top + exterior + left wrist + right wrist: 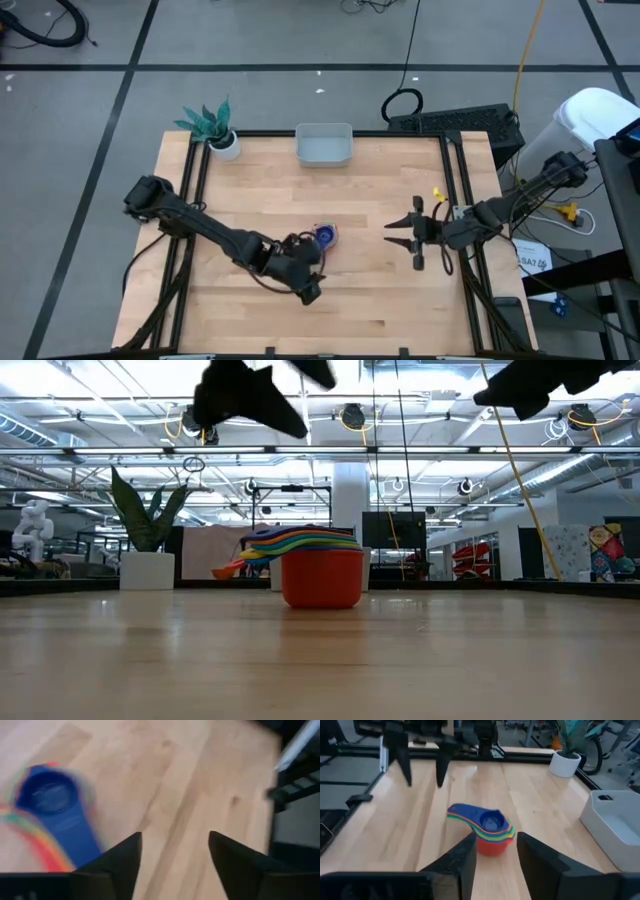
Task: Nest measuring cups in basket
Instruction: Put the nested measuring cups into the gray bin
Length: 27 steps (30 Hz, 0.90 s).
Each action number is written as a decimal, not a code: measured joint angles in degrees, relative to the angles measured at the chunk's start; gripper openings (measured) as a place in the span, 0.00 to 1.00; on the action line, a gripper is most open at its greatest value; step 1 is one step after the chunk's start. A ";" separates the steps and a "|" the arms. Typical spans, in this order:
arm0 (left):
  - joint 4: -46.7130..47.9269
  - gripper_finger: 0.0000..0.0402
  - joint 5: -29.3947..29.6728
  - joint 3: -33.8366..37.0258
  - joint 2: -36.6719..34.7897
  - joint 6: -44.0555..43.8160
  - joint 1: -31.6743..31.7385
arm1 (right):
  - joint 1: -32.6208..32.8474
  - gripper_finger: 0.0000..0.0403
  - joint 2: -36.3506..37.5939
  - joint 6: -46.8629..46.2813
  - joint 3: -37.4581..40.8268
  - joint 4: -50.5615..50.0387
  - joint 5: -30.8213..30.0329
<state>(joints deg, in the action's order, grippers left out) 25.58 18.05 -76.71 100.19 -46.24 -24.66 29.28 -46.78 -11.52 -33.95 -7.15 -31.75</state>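
A nested stack of coloured plastic measuring cups (487, 832) stands mid-tabletop, untouched; left gripper (312, 290) and right gripper (405, 240) both gape empty.

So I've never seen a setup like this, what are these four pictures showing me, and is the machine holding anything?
It's a robot with two dark arms at a wooden table. One picture looks straight down from above, one looks level across the tabletop, and two come from cameras on the arms' wrists. Mid-table stands a stack of cups, nested with red at the bottom and dark blue on top. At the table's far edge sit a pale basket, with no cups in it, and a potted plant. The left end effector sits just beside the stack; the right end effector waits further off. Both are open and hold nothing.
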 joint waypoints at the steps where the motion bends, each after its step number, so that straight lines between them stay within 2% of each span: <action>1: 2.89 0.52 0.34 -1.84 0.54 0.02 -0.09 | 0.00 0.34 -0.03 0.05 0.23 -0.45 0.00; 6: 13.45 0.38 0.55 -11.71 5.00 0.67 -0.22 | 0.02 0.34 -0.15 2.23 1.03 -1.29 0.22; 10: 21.17 0.36 -2.66 -18.36 10.51 0.72 -0.39 | 0.00 0.35 -0.13 3.14 1.05 -1.44 0.20; 13: 26.77 0.43 -5.10 -21.83 14.76 -0.28 -0.33 | 0.00 0.36 -0.13 3.20 1.05 -2.00 0.24; 16: 30.69 0.53 -4.42 -24.33 17.68 -1.15 -0.33 | 0.09 0.36 -0.13 2.85 1.05 -3.53 0.24; 22: 33.89 0.72 -1.50 -25.20 18.00 -3.99 0.43 | 0.13 0.36 -0.13 -0.82 1.05 -8.21 0.42; 27: 34.61 0.80 -1.40 -24.73 17.99 -4.63 1.40 | 0.13 0.36 -0.13 -1.25 1.07 -8.95 0.46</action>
<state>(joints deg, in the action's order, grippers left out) 60.19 16.65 -101.44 118.18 -50.87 -23.26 29.41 -46.92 -12.78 -32.88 -16.10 -31.29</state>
